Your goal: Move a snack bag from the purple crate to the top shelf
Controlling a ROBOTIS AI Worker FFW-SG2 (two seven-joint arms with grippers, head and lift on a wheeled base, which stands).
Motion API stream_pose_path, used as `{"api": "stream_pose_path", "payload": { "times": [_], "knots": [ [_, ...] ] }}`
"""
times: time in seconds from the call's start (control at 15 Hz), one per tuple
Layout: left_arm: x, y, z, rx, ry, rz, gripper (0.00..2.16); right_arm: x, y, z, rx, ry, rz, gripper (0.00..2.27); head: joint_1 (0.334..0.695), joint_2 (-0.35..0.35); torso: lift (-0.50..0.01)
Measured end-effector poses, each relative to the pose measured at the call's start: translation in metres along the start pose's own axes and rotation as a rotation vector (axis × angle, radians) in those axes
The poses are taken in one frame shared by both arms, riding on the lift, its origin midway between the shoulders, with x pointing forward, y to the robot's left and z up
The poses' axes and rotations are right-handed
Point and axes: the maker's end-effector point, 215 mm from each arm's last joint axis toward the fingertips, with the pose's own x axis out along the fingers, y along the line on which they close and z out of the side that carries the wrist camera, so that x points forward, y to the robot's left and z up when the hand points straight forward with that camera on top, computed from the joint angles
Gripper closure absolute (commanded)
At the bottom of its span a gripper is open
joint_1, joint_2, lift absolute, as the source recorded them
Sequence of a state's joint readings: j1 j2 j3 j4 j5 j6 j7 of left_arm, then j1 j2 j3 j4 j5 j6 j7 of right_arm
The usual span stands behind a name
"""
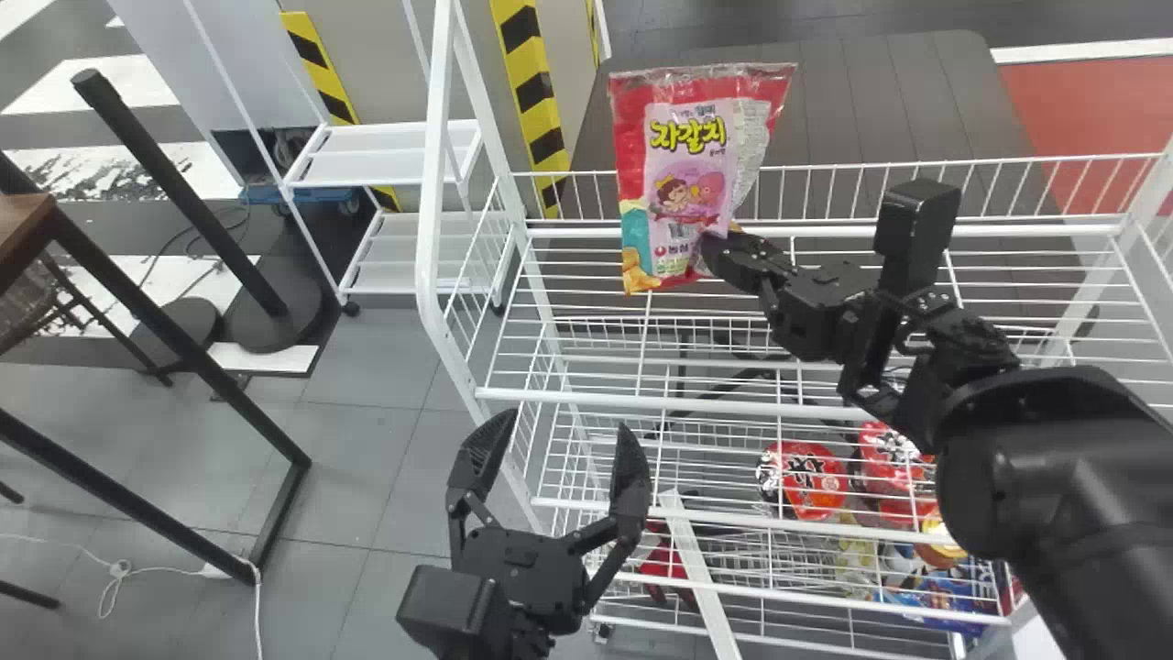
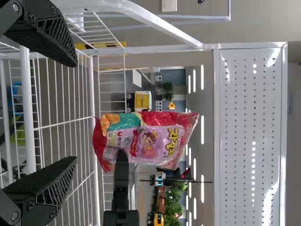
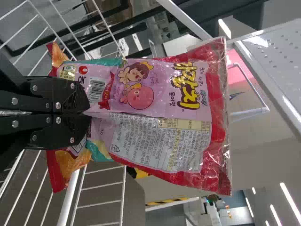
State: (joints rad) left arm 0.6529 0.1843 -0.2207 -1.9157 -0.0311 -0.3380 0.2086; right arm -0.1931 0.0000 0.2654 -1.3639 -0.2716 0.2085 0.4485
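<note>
The red and pink snack bag (image 1: 689, 174) is held upright over the top shelf (image 1: 632, 400) of the white wire rack, toward its back left part. My right gripper (image 1: 718, 255) is shut on the bag's lower part. In the right wrist view the closed gripper (image 3: 88, 113) pinches the creased snack bag (image 3: 155, 101). My left gripper (image 1: 561, 427) stands open and empty in front of the rack's left end. The left wrist view has the gripper (image 2: 76, 112) with its fingers apart, and the snack bag (image 2: 146, 139) farther off, pinched by the other arm.
Red packages (image 1: 806, 480) and other snacks lie on lower shelves at the right. A white corner post (image 1: 429, 229) rises at the rack's left end, near the left arm. Wire guards (image 1: 916, 188) edge the top shelf. A black-framed table (image 1: 174, 321) stands at the left.
</note>
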Motion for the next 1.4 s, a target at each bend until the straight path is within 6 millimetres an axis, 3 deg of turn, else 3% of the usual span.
{"api": "stream_pose_path", "payload": {
  "times": [0.53,1.07,1.13,1.27,1.33,1.4],
  "knots": [
    [-0.001,0.014,0.000,-0.007,-0.018,0.020,0.12,0.014,-0.023,-0.014,-0.090,0.030,-0.109,1.34,0.695,0.217,0.002],
    [-0.002,0.034,0.005,-0.024,-0.058,0.057,0.12,0.014,-0.043,-0.034,-0.070,0.069,-0.148,1.25,0.695,0.222,0.002],
    [-0.003,0.037,0.005,-0.025,-0.063,0.064,0.12,0.014,-0.044,-0.035,-0.067,0.070,-0.149,1.10,0.695,0.225,0.002],
    [-0.005,0.042,0.006,-0.029,-0.078,0.074,0.12,0.013,-0.046,-0.036,-0.069,0.061,-0.153,1.09,0.695,0.231,0.002],
    [-0.006,0.045,0.007,-0.030,-0.085,0.079,0.12,0.013,-0.047,-0.036,-0.072,0.055,-0.155,0.86,0.695,0.232,0.002],
    [-0.006,0.047,0.007,-0.033,-0.089,0.083,0.12,0.012,-0.049,-0.035,-0.075,0.050,-0.158,0.80,0.695,0.233,0.002]
  ]
}}
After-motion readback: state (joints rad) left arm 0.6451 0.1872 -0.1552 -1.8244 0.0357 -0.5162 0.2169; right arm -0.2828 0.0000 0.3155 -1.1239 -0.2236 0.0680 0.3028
